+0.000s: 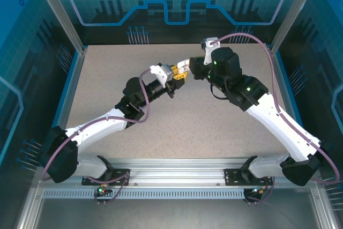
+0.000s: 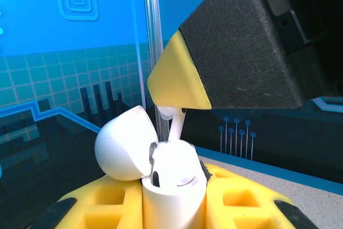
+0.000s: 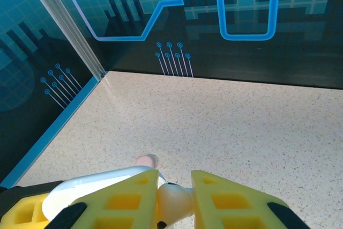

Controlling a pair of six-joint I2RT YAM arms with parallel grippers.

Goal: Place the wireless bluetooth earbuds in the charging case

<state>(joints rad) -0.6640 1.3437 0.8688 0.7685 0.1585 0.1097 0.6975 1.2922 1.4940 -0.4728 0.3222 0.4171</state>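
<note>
My left gripper (image 2: 174, 189) is shut on a white charging case (image 2: 171, 207), held upright between its yellow fingers, with the round lid (image 2: 123, 143) swung open to the left. A white bud shape (image 2: 174, 164) fills the top of the case. My right gripper (image 3: 176, 189) is shut on a white earbud (image 3: 177, 203). In the left wrist view that earbud's stem (image 2: 177, 126) hangs from the right gripper's yellow fingertip (image 2: 177, 81) and reaches down to the case's opening. In the top view both grippers meet above the middle of the table (image 1: 180, 73).
A small pinkish object (image 3: 146, 160), perhaps another bud, shows at the edge of the held case, above the speckled table (image 3: 225, 116). A blue rim and dark patterned walls (image 3: 177, 52) bound the table's far side and left side.
</note>
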